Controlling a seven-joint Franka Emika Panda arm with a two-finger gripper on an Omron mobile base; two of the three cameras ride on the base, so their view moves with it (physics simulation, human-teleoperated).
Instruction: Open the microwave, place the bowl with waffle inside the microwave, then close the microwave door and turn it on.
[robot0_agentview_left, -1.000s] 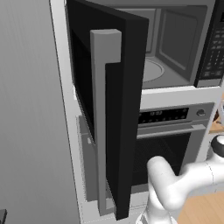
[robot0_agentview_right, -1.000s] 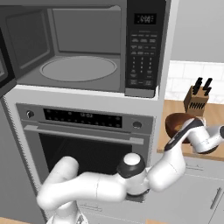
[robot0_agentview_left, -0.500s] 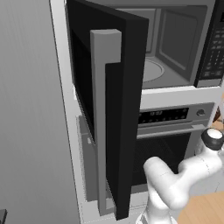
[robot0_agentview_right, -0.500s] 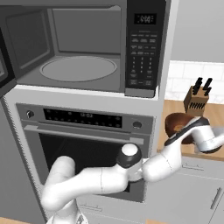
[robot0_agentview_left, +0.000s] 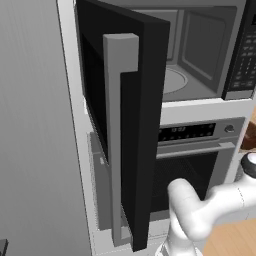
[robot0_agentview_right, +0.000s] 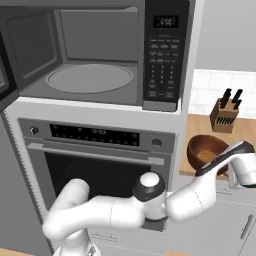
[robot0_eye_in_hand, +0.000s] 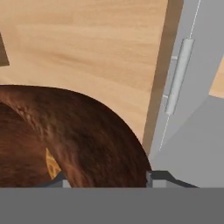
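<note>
A: While the arm is reaching far to its right, where is the gripper (robot0_eye_in_hand: 105, 180) sitting?

B: It is hanging right over the bowl (robot0_eye_in_hand: 74, 140), one fingertip (robot0_eye_in_hand: 59, 180) inside the rim near a sliver of yellow waffle (robot0_eye_in_hand: 52, 166), the other (robot0_eye_in_hand: 159, 178) outside the brown wall.

A: Are the jaws gripping the rim?

B: They are straddling it, but I cannot tell whether they are pinching it or standing just off it.

A: And where is the bowl resting?

B: It is sitting on the wooden counter (robot0_agentview_right: 240, 137), close to its front edge, right of the oven (robot0_agentview_right: 100, 155). A grey cabinet door with a bar handle (robot0_eye_in_hand: 177, 74) is showing below that edge.

A: What is standing farther back?

B: A knife block (robot0_agentview_right: 226, 112) is sitting by the white tile wall, close behind the bowl.

A: And the microwave (robot0_agentview_right: 95, 55)?

B: Its door (robot0_agentview_left: 125, 125) is swinging wide open to the left, handle (robot0_agentview_left: 117, 135) facing the left base camera. The grey cavity is showing its turntable (robot0_agentview_right: 90, 78), and the keypad (robot0_agentview_right: 165, 65) is running down the right side.
</note>
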